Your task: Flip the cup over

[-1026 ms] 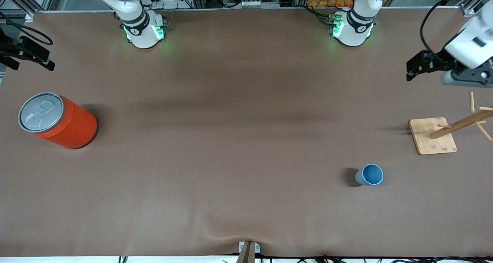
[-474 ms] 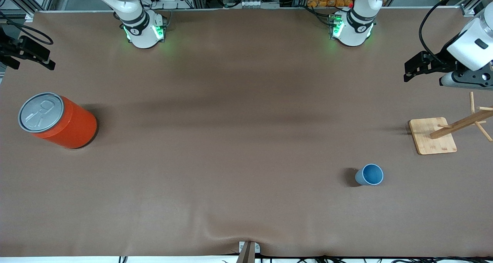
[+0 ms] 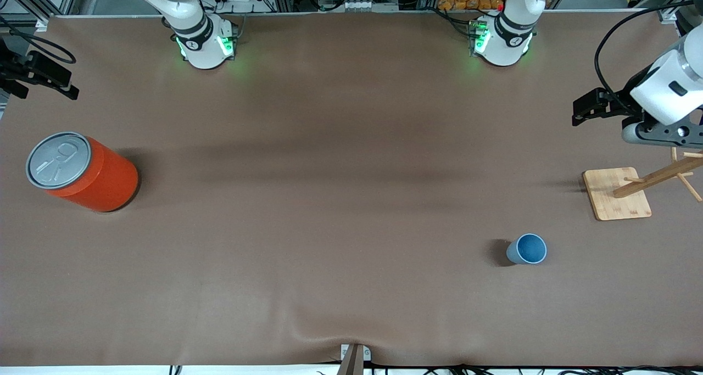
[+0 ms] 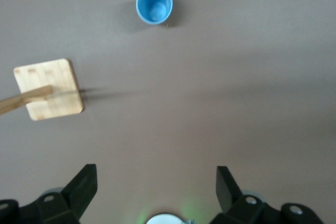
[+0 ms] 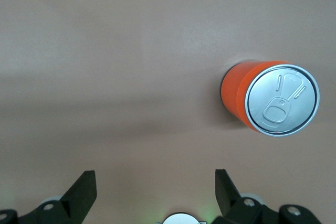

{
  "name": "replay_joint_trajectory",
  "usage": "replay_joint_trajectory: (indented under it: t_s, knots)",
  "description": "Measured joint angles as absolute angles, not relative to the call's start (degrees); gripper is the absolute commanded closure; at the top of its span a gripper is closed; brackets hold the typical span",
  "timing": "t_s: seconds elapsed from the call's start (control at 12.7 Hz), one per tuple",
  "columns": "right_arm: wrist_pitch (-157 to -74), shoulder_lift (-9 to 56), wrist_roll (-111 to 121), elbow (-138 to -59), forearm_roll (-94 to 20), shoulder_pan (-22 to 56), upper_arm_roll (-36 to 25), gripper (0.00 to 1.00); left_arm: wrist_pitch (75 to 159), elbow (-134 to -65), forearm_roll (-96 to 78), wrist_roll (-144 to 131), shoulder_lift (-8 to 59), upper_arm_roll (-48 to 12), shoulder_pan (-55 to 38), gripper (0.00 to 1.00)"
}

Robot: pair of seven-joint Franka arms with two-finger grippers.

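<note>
Nearest to the front camera, toward the left arm's end of the table [image 3: 340, 210]: the cup [image 3: 527, 249], small and light blue, standing upright with the mouth up, darker blue inside. Nothing touching it. Seen also in the left wrist view [image 4: 154, 4], mouth up, alone on the brown cloth.

A little farther from the camera and closer to that same end: a wooden stand [image 3: 616, 193] with a flat square base and a slanted post carrying thin pegs. Well apart from the cup. Shown in the left wrist view too [image 4: 48, 88], beside the cup but not touching.

At about the same depth, at the right arm's end of the table: a big orange can [image 3: 82, 172] with a grey pull-tab lid, upright. Visible in the right wrist view as well [image 5: 270, 99], lid facing the camera.

Above the table near the wooden stand, up in the air: the left gripper [image 3: 587, 107], over bare cloth at the left arm's end, with jaws spread wide and holding nothing. Both black fingers [image 4: 84, 188] far from each other in the left wrist view.

At the edge of the right arm's end: the right gripper [image 3: 41, 78], waiting, also in the air. Fingers [image 5: 84, 192] spread wide in the right wrist view, nothing between them.
</note>
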State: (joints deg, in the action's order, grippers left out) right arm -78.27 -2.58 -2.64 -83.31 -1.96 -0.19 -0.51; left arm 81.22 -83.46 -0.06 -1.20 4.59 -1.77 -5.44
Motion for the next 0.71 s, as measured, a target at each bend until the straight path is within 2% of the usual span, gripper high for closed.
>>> replay_joint_trajectory:
  t_s: [0.71]
  knots:
    - [-77.9,-2.6,-2.6,-83.3,-2.0,-0.2,-0.6,0.0,79.9,-80.5,1.6,-5.2,4.2,-2.3,-5.6,0.0]
